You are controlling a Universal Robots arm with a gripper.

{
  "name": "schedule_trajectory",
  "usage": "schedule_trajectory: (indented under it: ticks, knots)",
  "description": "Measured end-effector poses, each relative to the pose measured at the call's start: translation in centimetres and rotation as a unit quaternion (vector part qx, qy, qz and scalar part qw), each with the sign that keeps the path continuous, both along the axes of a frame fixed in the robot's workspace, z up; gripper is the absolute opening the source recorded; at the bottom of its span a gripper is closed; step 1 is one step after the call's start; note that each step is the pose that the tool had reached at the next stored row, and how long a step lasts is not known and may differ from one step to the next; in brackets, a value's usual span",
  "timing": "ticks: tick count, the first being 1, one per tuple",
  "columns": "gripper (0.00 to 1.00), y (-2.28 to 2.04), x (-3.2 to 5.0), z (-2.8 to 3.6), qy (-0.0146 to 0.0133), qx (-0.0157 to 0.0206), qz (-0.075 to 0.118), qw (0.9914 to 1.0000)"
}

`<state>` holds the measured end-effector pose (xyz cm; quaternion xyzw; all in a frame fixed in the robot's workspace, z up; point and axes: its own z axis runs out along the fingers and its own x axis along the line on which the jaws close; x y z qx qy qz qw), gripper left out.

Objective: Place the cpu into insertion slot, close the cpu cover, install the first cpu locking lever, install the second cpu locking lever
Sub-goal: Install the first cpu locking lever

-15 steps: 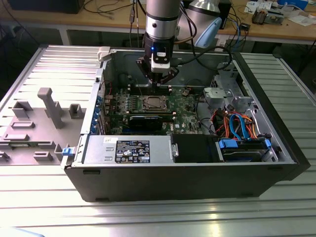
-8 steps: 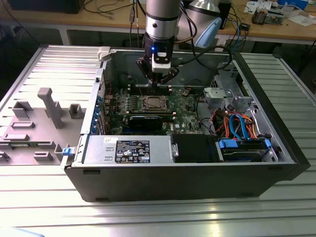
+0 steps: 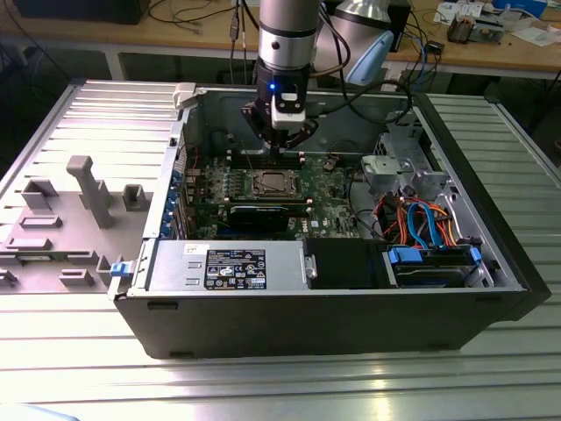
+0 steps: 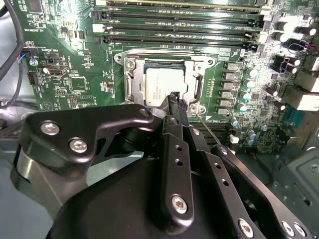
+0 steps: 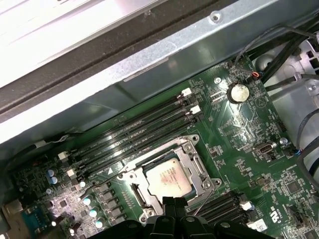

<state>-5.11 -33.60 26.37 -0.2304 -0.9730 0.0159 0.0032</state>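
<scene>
The cpu (image 4: 162, 84) (image 5: 168, 178), silver-grey and square, lies flat in the insertion slot (image 3: 271, 182) on the green motherboard. The cpu cover (image 4: 130, 78) (image 5: 195, 158), a silver metal frame, lies down around it, and the chip shows through its window. My gripper (image 4: 175, 97) (image 5: 174, 201) (image 3: 280, 149) hovers just over the socket's edge. Its black fingers are shut together with nothing between them. A thin wire locking lever (image 4: 207, 129) (image 5: 203, 199) slants out from the socket beside the fingertips.
Long black memory slots (image 5: 134, 127) (image 4: 179, 25) run beside the socket. The open computer case (image 3: 491, 254) walls in the board. A grey power-supply box (image 3: 228, 263), a drive bay with blue and orange cables (image 3: 421, 224) and a grey fixture (image 3: 88, 189) on the table stand around.
</scene>
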Motion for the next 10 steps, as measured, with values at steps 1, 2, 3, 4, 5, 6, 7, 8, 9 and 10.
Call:
schedule_trajectory:
  ticks: [1, 2, 3, 4, 5, 6, 7, 8, 9, 10]
  knots:
    - [0.11, 0.0, 0.0, 0.0, 0.0, 0.0002, 0.002, 1.0]
    - [0.11, 0.0, 0.0, 0.0, 0.0, 0.0002, 0.004, 0.99999]
    - [0.11, 0.0, 0.0, 0.0, 0.0, 0.0002, 0.005, 0.99999]
    - [0.11, 0.0, 0.0, 0.0, 0.0, 0.0003, 0.007, 0.99997]
    - [0.11, 0.0, 0.0, 0.0, 0.0, 0.0003, 0.01, 0.99995]
    - [0.11, 0.0, 0.0, 0.0, 0.0, 0.0003, 0.011, 0.99994]
    - [0.11, 0.0, 0.0, 0.0, 0.0, 0.0003, 0.012, 0.99992]
    - [0.11, 0.0, 0.0, 0.0, 0.0, 0.0003, 0.014, 0.99991]
    - [0.11, 0.0, 0.0, 0.0, 0.0, 0.0003, 0.015, 0.99989]
    - [0.11, 0.0, 0.0, 0.0, 0.0, 0.0003, 0.016, 0.99987]
